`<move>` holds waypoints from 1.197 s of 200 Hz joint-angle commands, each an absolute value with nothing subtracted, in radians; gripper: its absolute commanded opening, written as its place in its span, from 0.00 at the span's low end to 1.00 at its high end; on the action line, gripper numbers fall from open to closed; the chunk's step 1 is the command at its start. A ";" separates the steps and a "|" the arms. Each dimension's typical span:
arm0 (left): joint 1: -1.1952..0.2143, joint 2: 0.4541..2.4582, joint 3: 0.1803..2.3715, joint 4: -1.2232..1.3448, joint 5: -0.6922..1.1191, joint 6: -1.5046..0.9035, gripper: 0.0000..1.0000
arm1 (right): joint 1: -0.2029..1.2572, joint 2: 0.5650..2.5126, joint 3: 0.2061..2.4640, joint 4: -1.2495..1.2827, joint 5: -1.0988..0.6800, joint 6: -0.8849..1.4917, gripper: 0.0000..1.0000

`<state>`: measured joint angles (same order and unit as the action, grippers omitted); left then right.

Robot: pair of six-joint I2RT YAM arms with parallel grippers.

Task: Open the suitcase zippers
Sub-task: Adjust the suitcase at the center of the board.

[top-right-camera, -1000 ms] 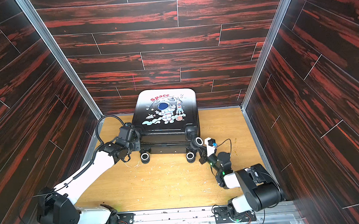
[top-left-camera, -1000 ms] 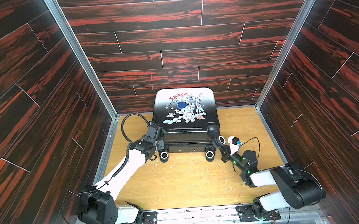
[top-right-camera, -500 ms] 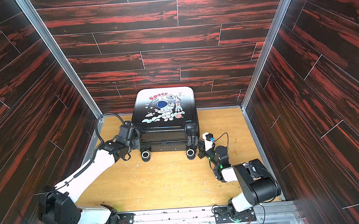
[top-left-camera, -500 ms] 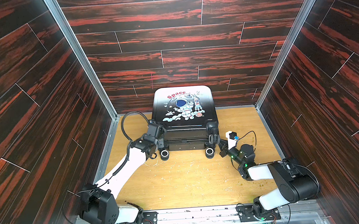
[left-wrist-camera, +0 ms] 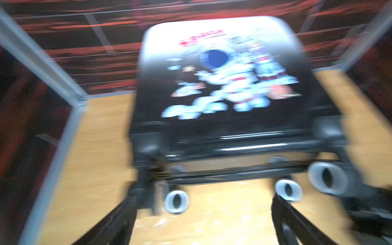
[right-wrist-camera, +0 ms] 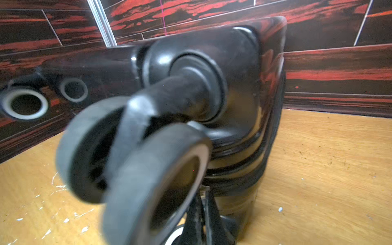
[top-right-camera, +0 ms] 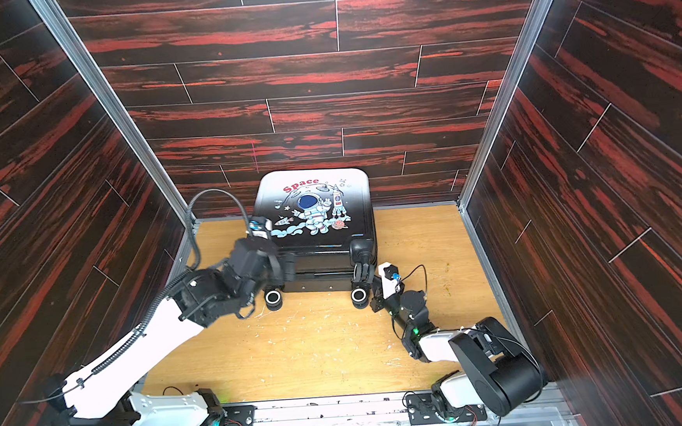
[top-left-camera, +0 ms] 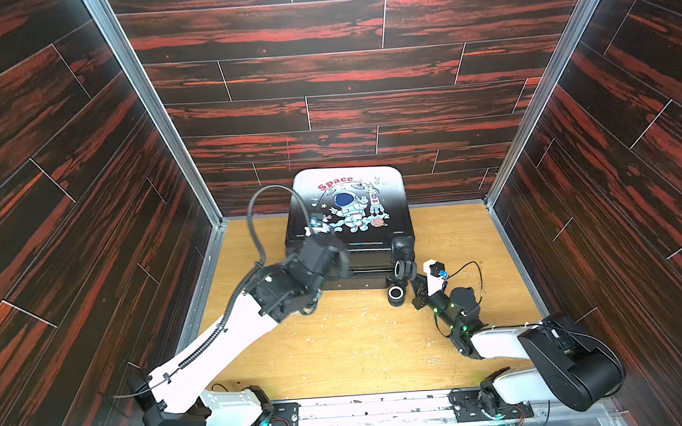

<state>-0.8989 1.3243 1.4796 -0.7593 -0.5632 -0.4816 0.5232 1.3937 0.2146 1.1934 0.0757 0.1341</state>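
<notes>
The suitcase (top-left-camera: 351,205) lies flat at the middle of the table's (top-left-camera: 359,342) far edge. Its far end is against the back wall (top-left-camera: 345,112) and its wheels (top-right-camera: 273,298) point toward the near edge. It is a small hard case. The lid fades from white at the far end to glossy black at the wheel end, and it carries a cartoon astronaut, a rocket, small clouds and the red word "Space". The wheels are black with pale rings. The zipper (right-wrist-camera: 237,180) is a thin black band running round the seam between the two shells. In the blurred left wrist view a pale strip shows between the shells at the wheel end; what it is cannot be told.

The left tool (left-wrist-camera: 203,222) is open, its fingers (left-wrist-camera: 118,220) spread wide and holding nothing, just before the case's near left corner. The right tool (right-wrist-camera: 202,197) is closed, its tips meeting at the zipper band under the near right wheel. Whether a pull sits between them cannot be told.
</notes>
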 commanded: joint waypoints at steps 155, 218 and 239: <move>-1.055 1.873 1.721 -0.558 -0.339 -0.834 1.00 | 0.596 1.304 0.107 1.356 0.097 0.281 0.00; -1.051 1.956 1.701 -0.675 -0.467 -0.844 0.93 | 0.597 1.289 0.106 1.367 0.094 0.320 0.00; -1.051 1.961 1.692 -0.674 -0.523 -0.840 0.85 | 0.598 1.287 0.102 1.368 0.091 0.326 0.00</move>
<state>-1.0584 1.9656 1.7111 -0.6273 -0.4194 -0.8406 0.5900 1.3235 0.1116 1.2465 0.1093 0.3031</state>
